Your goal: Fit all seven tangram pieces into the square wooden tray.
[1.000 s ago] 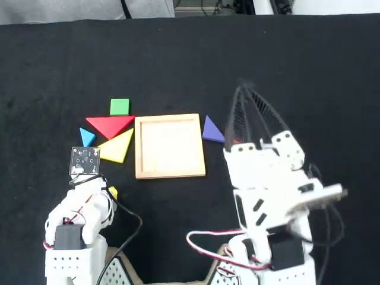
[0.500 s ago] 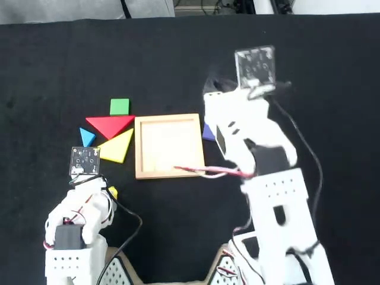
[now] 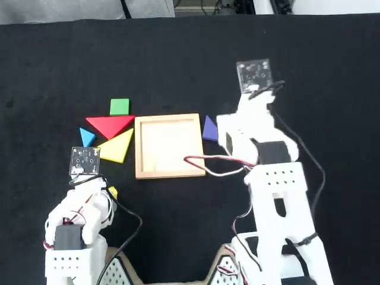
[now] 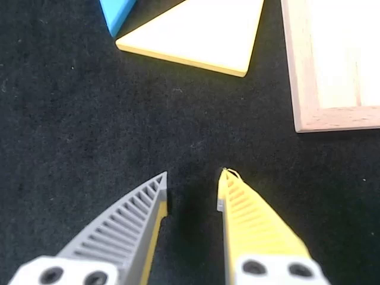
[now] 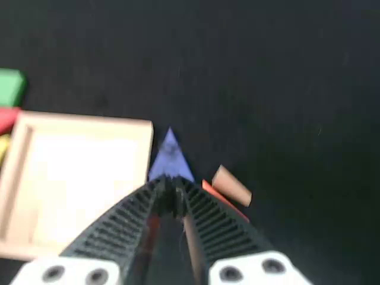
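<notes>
Flat wooden tray (image 3: 170,174); yellow triangle (image 3: 120,147), purple triangle (image 3: 209,129) just beside.

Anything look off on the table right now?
One thing: the right arm trails a red cable that loops over the corner of the tray nearest that arm, where it could snag. The tray itself sits square and empty.

Bright even light, faint shadows, glare on tray (image 3: 170,174)

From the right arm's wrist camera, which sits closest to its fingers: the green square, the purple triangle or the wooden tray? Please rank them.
1. purple triangle: just ahead of the tips of the right fingers.
2. wooden tray: beside the triangle, off to one side.
3. green square: beyond the tray's far corner.
</notes>
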Motion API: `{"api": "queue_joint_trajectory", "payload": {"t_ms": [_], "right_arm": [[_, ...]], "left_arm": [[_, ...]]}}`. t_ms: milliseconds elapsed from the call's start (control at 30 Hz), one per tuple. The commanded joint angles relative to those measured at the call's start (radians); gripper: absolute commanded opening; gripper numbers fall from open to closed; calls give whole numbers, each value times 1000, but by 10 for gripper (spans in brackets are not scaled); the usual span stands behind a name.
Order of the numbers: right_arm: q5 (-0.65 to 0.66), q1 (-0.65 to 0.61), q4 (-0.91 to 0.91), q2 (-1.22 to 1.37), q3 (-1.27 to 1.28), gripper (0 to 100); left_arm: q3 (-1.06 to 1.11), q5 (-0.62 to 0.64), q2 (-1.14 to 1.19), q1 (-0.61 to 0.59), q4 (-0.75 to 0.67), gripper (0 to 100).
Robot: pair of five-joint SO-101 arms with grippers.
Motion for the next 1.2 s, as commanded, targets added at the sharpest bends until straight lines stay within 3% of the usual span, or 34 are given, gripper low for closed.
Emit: {"api": "queue_joint_trajectory", "payload": {"t_ms": [0,267,467,700,833,967,1167], "right_arm": [[28,20,-141,1,97,12],[31,21,-436,1,317,12],[28,17,-466,1,340,13],[28,15,-466,1,344,13],[29,15,-517,1,375,13],[34,15,-618,1,424,13],[35,15,-655,1,441,13]], "left_arm": [[19,-5,-6,12,-11,149],[-64,-8,-8,-16,-86,152],[-211,-6,-8,-73,-129,152],[-214,-17,-8,-82,-324,152],[-226,-91,-8,-74,-433,149],[-312,-101,-6,-74,-443,150],[-429,-275,21,-59,-433,152]]}}
